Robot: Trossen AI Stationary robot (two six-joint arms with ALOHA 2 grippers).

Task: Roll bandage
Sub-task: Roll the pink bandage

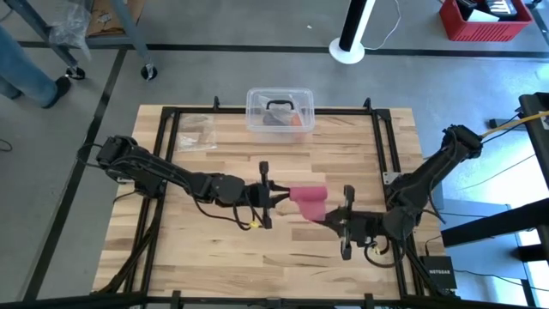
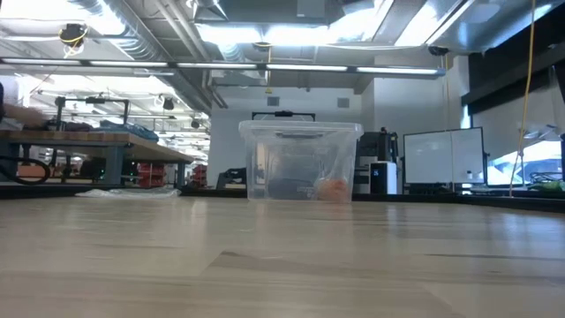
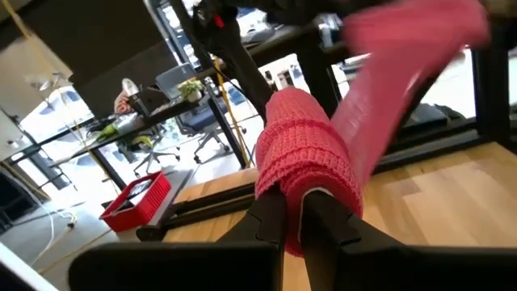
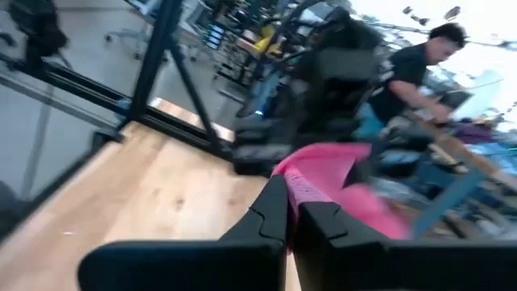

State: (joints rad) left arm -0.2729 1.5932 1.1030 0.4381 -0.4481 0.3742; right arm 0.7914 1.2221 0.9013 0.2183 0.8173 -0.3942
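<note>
Both grippers meet over the middle of the wooden table (image 1: pixel 214 249): the left gripper (image 1: pixel 273 196) is clamped on the rolled end of the bandage (image 1: pixel 309 202), and the right gripper (image 1: pixel 341 219) pinches the loose pink tail. In the left wrist view the left gripper's fingers (image 3: pixel 271 226) stand nearly together with the ribbed roll wound around their tips. In the right wrist view the right gripper's fingers (image 4: pixel 275 212) are closed on the flat strip. From above, the bandage stretches between the two grippers, its long axis running slantwise from the left gripper toward the right one; it seems held off the tabletop, though the height is hard to judge. A clear plastic box (image 1: pixel 279 110) with a black handle (image 1: pixel 279 106) sits at the table's far edge, holding something orange and dark that cannot be made out. A small clear bag (image 1: pixel 196 131) lies to the left of the box.
</note>
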